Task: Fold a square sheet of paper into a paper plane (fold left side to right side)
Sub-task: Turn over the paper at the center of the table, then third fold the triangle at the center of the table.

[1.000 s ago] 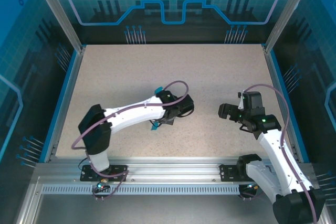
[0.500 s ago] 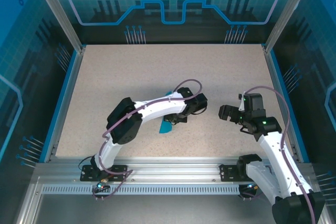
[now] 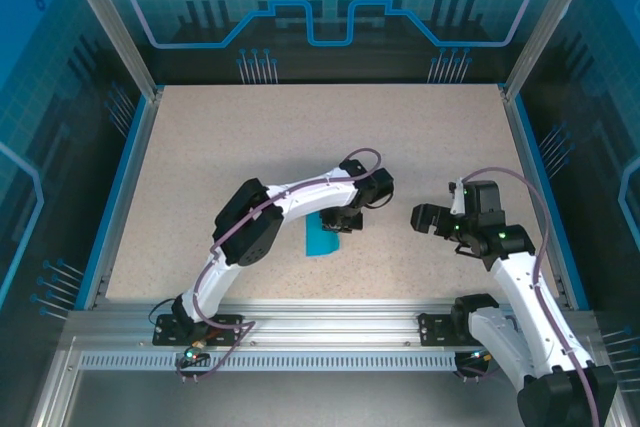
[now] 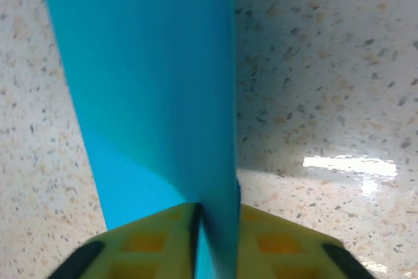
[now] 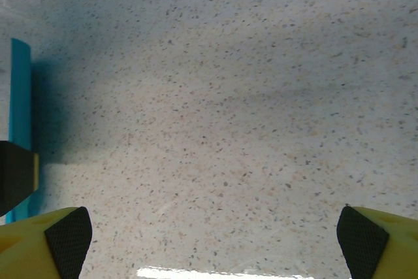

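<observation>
The square sheet of paper (image 3: 322, 240) is teal-blue and lies folded into a narrow strip at the table's middle, just below my left gripper (image 3: 341, 221). In the left wrist view the paper (image 4: 150, 83) rises as an upright flap between my yellow fingers (image 4: 150, 243). My left gripper (image 4: 217, 212) stands slightly open, with a thin dark slit between the left finger and the flap. My right gripper (image 3: 421, 217) hovers to the right of the paper, wide open and empty (image 5: 212, 233). The paper's edge (image 5: 19, 115) shows at the far left of the right wrist view.
The speckled beige table (image 3: 330, 137) is bounded by blue rails left (image 3: 122, 187) and right (image 3: 535, 187) and a metal rail (image 3: 330, 322) at the near edge. A dark part of the left gripper (image 5: 14, 178) juts into the right wrist view.
My left arm has swung right and carried the paper over, and the strip now lies lower on the table. The left jaws have parted a little. The right gripper has edged left.
</observation>
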Robot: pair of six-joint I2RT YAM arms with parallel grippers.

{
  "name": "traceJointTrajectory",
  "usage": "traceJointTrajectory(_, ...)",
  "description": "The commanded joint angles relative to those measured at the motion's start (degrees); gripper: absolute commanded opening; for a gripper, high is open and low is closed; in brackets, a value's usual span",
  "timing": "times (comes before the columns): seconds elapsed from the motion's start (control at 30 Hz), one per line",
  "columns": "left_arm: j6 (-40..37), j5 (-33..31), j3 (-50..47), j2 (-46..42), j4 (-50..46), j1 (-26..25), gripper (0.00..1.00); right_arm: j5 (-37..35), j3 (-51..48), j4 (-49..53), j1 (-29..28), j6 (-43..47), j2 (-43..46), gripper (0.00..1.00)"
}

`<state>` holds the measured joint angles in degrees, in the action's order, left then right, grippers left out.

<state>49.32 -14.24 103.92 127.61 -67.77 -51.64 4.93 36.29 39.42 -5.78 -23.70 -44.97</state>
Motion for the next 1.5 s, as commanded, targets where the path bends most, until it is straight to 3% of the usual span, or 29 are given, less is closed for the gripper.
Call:
traceJointTrajectory(0.0,-4.0,4.9,0.5,-2.7,2.5,0.6,0.34,4.1,-0.6,-1.1,0.9,0.3,-0.6,1.00)
traceJointTrajectory(0.17,-7.6,12.4,-5.5,-9.8,10.6,1.6,0.50,6.8,-0.2,-2.5,0.2,0.1,-3.5,1.00)
traceJointTrajectory(0.3,-10.0,14.9,-14.0,-19.1,18.4,3.7,0.59,8.6,0.5,-4.6,-2.7,-0.6,-6.6,1.00)
traceJointTrajectory(0.43,-11.0,16.9,-26.5,-29.7,26.5,9.0,0.67,8.8,1.5,-8.5,-8.3,-3.7,-11.4,0.98)
traceJointTrajectory(0.57,-11.4,22.9,-39.2,-38.6,35.6,16.7,0.70,8.2,3.6,-14.1,-15.7,-7.2,-19.0,0.86)
traceJointTrajectory(0.7,-12.4,29.2,-48.0,-43.4,42.3,22.6,0.71,9.1,8.4,-18.0,-20.4,-9.5,-29.3,0.63)
traceJointTrajectory(0.9,-11.9,41.5,-57.8,-44.9,53.9,29.2,0.72,10.0,17.6,-23.1,-24.2,-11.7,-43.2,0.36)
traceJointTrajectory(1.17,-12.6,44.3,-59.4,-40.1,56.6,29.7,0.71,10.1,27.2,-24.3,-25.1,-11.8,-56.7,0.12)
traceJointTrajectory(1.47,-12.8,45.6,-58.4,-35.9,57.0,29.7,0.71,10.2,32.5,-23.5,-25.1,-10.1,-65.1,0.06)
